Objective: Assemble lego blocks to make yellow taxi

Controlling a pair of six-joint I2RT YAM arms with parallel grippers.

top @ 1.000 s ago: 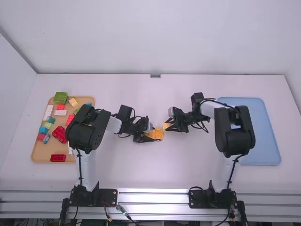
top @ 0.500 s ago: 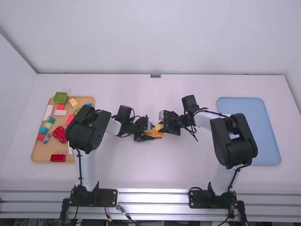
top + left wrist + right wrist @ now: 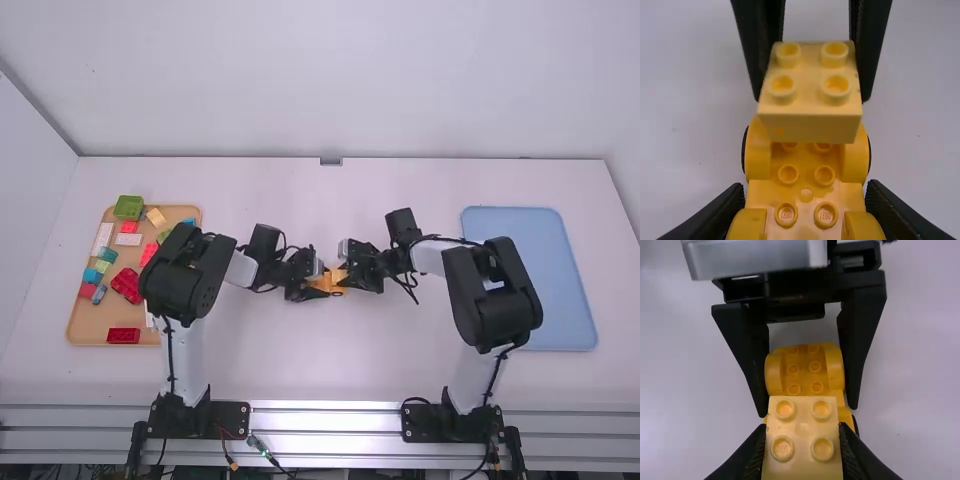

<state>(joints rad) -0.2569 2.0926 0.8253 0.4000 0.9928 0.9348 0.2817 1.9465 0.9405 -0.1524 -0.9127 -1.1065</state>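
Near the table's middle my left gripper (image 3: 312,287) is shut on the yellow car base (image 3: 336,290); my right gripper (image 3: 346,274) meets it from the right. In the left wrist view the left gripper (image 3: 805,200) clasps the sides of the car base (image 3: 806,192), and a pale yellow block (image 3: 810,95) is over its far end, between the other gripper's fingers. The right wrist view has the right gripper (image 3: 802,440) shut on this block (image 3: 802,440), studs showing, which partly covers the car base (image 3: 805,370). Whether block and base touch, I cannot tell.
A tan tray (image 3: 75,325) with several coloured blocks, including a green one (image 3: 128,207) and a red one (image 3: 124,336), lies on the left. On the right is a blue tray (image 3: 560,300), partly under the right arm.
My right gripper has moved left with the pale yellow block, from beside the car base to over its end. The left arm has kept its place.
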